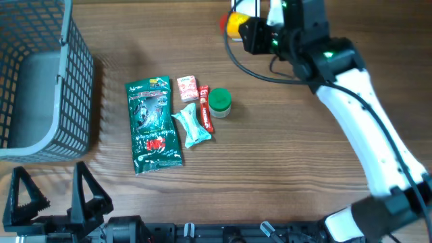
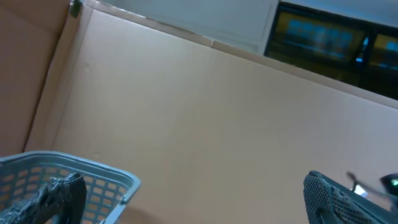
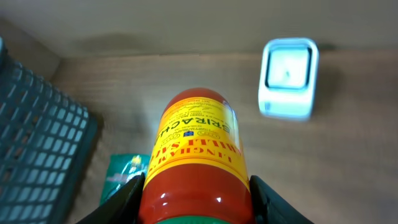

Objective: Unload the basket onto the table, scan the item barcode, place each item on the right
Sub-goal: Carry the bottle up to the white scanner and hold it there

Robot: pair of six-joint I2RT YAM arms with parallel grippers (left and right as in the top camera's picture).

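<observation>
The table (image 1: 283, 169) shows wide bare wood over its right half and along the near edge. Only the white right arm (image 1: 364, 115) crosses it, reaching from the near right corner to the far edge. A grey mesh basket (image 1: 74, 88) takes the far left corner.

Packed close together at the middle lie a green packet (image 1: 154, 125), a teal packet (image 1: 192, 127), a small pink box (image 1: 187, 88), a red stick pack (image 1: 205, 108) and a green-lidded jar (image 1: 219, 102).

The sriracha bottle (image 3: 196, 143) is up by the far edge, right of centre. The right fingers (image 3: 121, 202) clamp it on both sides, about half spread around its body. It is red, with a yellow label in red lettering.

In the right wrist view a white scanner (image 3: 287, 78) sits on the wood beyond the bottle and to its right, apart from it.

The left fingers (image 1: 88, 192) stand spread wide at the near left corner, holding nothing.
</observation>
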